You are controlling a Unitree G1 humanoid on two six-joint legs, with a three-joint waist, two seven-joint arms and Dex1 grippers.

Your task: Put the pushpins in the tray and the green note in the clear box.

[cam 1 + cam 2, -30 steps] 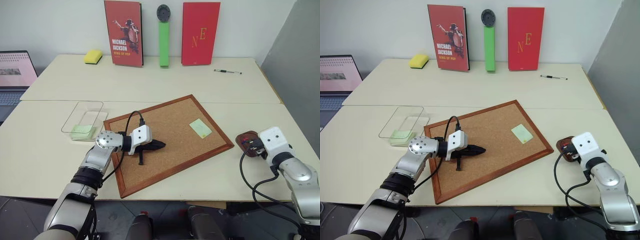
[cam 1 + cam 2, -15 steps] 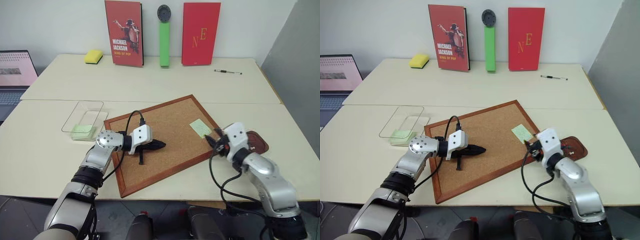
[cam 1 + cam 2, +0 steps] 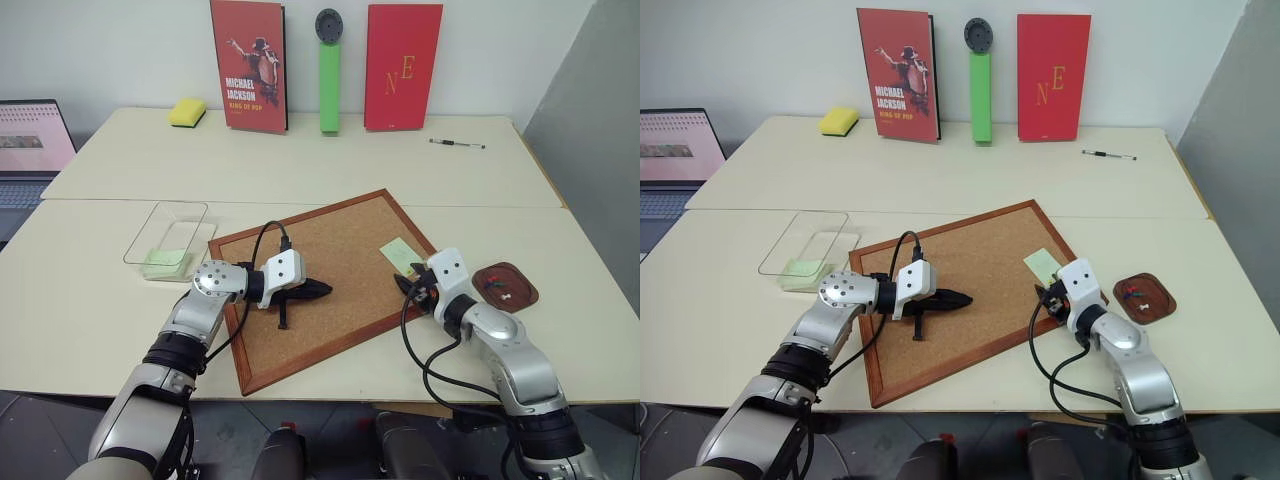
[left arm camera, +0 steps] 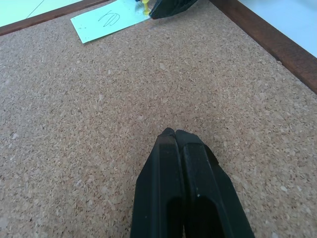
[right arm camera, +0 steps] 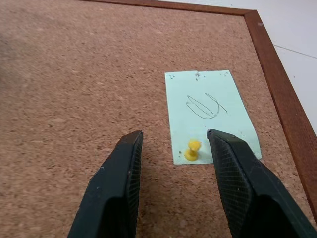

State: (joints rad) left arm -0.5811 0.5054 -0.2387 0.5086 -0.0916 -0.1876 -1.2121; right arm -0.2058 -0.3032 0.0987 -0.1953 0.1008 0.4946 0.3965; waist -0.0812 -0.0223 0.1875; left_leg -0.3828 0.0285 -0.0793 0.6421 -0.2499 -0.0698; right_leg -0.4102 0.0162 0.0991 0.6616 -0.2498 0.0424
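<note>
Writing on books: the tall red book (image 3: 248, 66) standing at the back wall reads "MICHAEL JACKSON, KING OF POP"; the plain red book (image 3: 402, 67) beside it carries the gold letters "N E".
Writing on note: the pale green squarish paper note (image 5: 210, 113) bears a looping pen scribble; no word can be read.
Note's place: it lies flat on the wood-framed cork board (image 3: 330, 280), near the board's right corner, held down by one yellow pushpin (image 5: 192, 149) at its near edge.
Right gripper: the right gripper (image 5: 174, 163) has its two black fingers spread partway, one on each side of the yellow pushpin and not touching it; it grips nothing.
Left gripper: the left gripper (image 4: 174, 135) has its fingers pressed together over bare cork at mid-board, empty.
Tray: the small dark reddish-brown rounded tray (image 3: 505, 287) sits on the table just right of the board, with a few small coloured pushpins (image 3: 1133, 294) in it.
Clear box: the transparent rectangular plastic box (image 3: 167, 240) stands left of the board with a pale green slip (image 3: 163, 262) inside at its near end.
Change: a second ago the right gripper was over the tray at the table's right; it has crossed left to the note, leaving the tray uncovered. The left gripper has stayed put.
Other items: yellow sponge (image 3: 186, 113), upright green bar (image 3: 328, 86), pen (image 3: 456, 144), laptop (image 3: 30, 150).
</note>
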